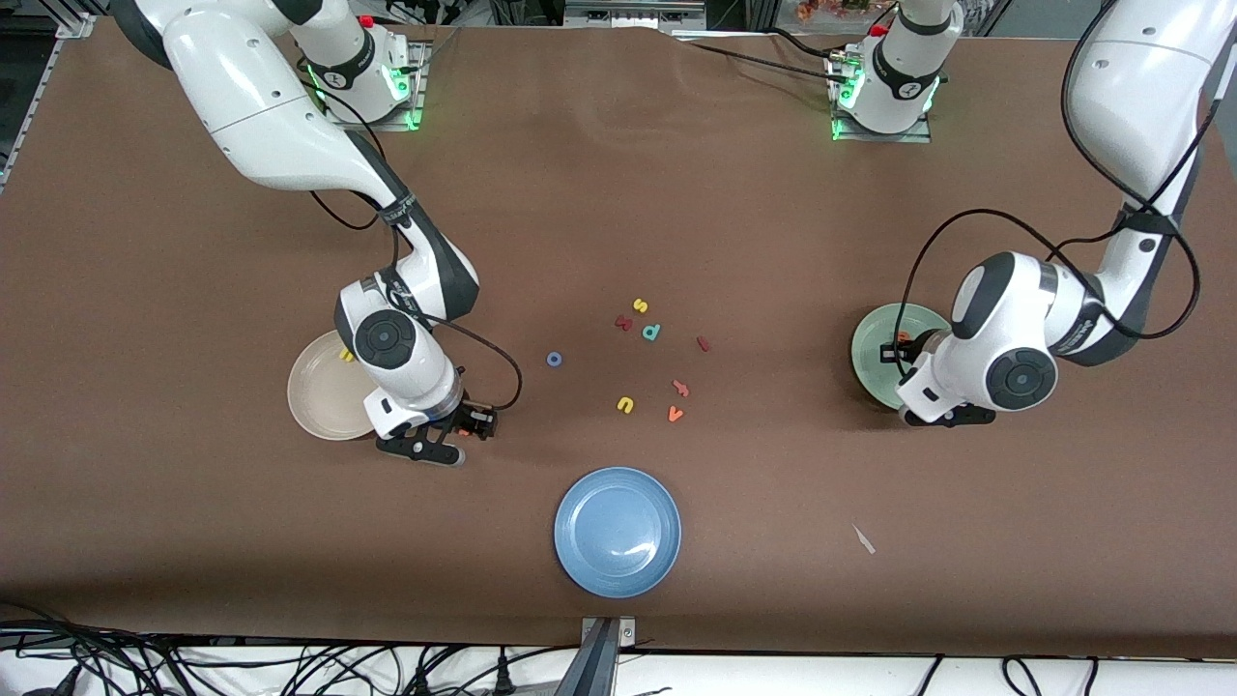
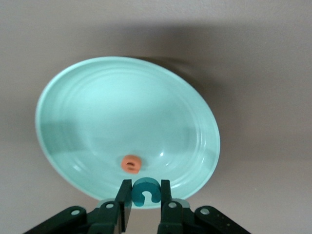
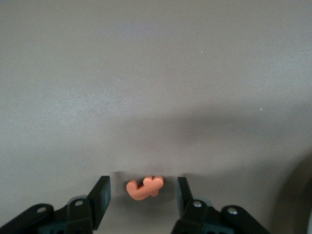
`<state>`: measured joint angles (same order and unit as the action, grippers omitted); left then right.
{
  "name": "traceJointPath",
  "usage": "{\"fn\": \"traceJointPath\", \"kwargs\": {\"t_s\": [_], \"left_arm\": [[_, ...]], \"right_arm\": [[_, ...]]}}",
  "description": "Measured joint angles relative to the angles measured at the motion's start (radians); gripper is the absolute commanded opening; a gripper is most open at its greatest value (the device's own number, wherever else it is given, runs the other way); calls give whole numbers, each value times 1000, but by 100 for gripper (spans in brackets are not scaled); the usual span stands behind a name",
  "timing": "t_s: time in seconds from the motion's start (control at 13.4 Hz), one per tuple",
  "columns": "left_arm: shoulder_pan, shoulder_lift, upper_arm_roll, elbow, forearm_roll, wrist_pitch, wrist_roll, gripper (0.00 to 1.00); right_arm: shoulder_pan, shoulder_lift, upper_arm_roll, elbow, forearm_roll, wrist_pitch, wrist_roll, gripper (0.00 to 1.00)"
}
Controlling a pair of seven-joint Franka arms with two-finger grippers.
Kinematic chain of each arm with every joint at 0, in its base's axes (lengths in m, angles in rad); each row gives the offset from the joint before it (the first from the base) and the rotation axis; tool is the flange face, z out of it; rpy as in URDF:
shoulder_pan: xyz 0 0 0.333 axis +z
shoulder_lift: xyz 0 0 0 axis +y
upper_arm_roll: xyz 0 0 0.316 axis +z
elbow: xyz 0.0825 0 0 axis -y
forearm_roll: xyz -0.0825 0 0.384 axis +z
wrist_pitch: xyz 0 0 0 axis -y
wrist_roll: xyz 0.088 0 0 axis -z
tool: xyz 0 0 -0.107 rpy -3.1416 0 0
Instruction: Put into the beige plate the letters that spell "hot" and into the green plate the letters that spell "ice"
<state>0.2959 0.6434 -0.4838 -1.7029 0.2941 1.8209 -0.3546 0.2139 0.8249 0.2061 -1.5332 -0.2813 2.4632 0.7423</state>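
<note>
The teal "c" (image 2: 145,190) is clamped by the left end effector (image 2: 145,195) over the green plate (image 2: 87,97), mid-right in the front view; the right end effector (image 3: 144,194), lower left there, is spread around what seems an orange "t" (image 3: 145,187) on the table (image 3: 146,73).

No printed text or labels are readable — only loose toy letters (image 1: 652,333) on the table (image 1: 773,242).

green plate (image 1: 875,338) half hidden by left arm, beige plate (image 1: 319,391) partly by right arm
</note>
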Motion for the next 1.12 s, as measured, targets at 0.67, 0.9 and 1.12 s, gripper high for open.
{"fn": "traceJointPath", "kwargs": {"t_s": [0.67,0.9,1.12], "left_arm": [[2,0,-30,17,-5,6,-1,100],[-2,-45,-95,48,-78,-36,-88,100],[-16,-50,-178,50,-97,-23,-302,99]], "right_arm": [[0,7,-1,1,0,36,1,48],[0,8,-1,1,0,38,1,52],[0,13,-1,1,0,39,1,52]]}}
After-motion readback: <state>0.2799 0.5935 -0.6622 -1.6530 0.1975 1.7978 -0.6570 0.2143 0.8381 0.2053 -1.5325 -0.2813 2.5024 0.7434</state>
